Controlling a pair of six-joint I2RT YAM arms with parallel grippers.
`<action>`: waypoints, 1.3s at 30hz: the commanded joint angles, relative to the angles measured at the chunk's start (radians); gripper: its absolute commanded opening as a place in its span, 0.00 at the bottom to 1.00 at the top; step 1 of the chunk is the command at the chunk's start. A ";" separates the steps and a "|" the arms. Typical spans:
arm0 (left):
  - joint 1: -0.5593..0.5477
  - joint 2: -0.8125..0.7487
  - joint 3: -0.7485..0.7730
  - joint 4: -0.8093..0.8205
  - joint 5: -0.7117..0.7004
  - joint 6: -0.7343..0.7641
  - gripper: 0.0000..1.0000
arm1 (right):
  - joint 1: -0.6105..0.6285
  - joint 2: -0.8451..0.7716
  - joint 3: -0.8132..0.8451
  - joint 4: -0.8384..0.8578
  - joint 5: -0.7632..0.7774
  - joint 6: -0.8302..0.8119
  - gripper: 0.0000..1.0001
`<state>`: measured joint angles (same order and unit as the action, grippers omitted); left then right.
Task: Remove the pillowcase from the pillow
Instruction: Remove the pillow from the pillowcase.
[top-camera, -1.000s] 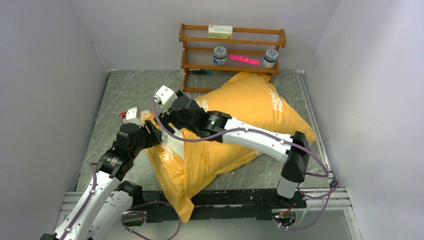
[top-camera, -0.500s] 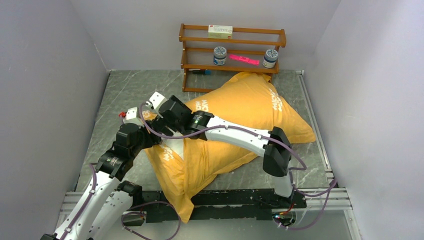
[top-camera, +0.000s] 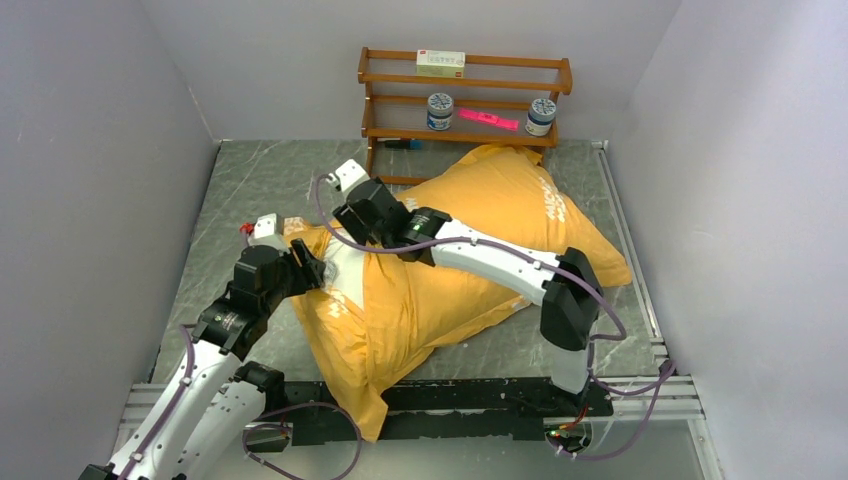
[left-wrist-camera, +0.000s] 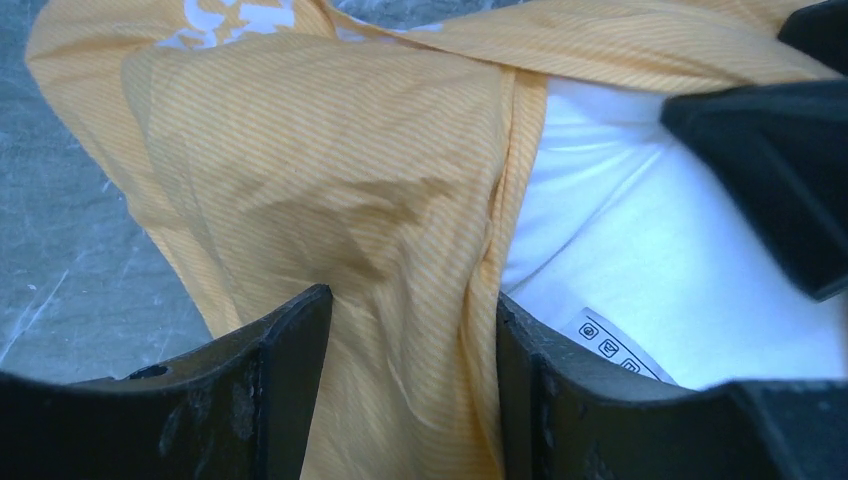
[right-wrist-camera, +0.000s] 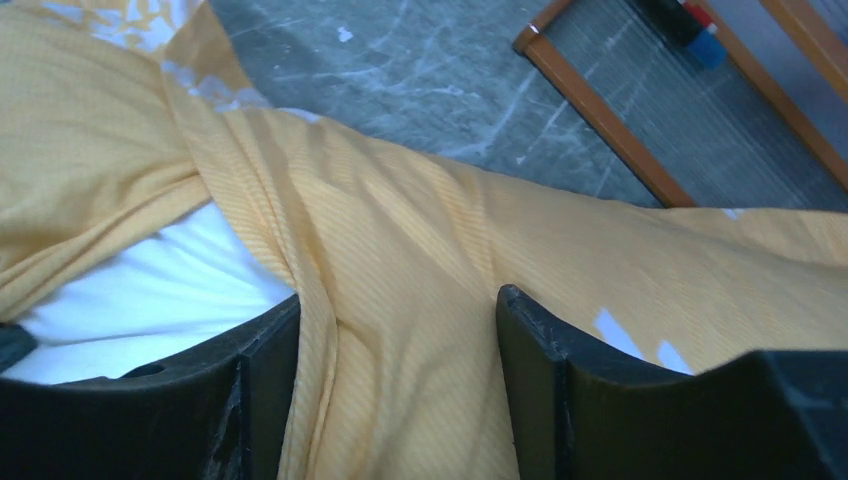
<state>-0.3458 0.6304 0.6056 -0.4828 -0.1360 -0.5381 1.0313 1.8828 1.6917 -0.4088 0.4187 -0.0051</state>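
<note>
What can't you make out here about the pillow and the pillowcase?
Pillow: pillowcase covers all but a white patch, every view.
Label: left wrist view, cut off by the left fingers, symbols too small.
Right fingers: right wrist view, a fold lies between them, grip unclear.
Box on the shelf: top view, print too small.

White lettering sits in patches on the orange pillowcase (top-camera: 470, 290), but it's too folded and too small for me to spell out. The tag (left-wrist-camera: 612, 346) sewn on the white pillow (left-wrist-camera: 650, 250) carries tiny care symbols. Print on the box (top-camera: 440, 63) and jars (top-camera: 440, 110) on the rack (top-camera: 563, 76) stays unreadable.
</note>
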 joint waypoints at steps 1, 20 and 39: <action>-0.001 0.003 0.002 -0.005 0.001 0.012 0.62 | -0.078 -0.103 -0.062 -0.002 0.137 0.031 0.60; -0.001 0.180 0.319 -0.117 -0.024 0.153 0.91 | -0.018 -0.176 -0.203 0.142 -0.008 0.013 0.03; -0.001 0.439 0.462 -0.183 0.040 0.327 0.86 | -0.012 -0.229 -0.258 0.175 -0.038 0.013 0.00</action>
<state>-0.3466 1.0756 1.0275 -0.6319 -0.0757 -0.2646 1.0176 1.7050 1.4448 -0.2443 0.3820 0.0101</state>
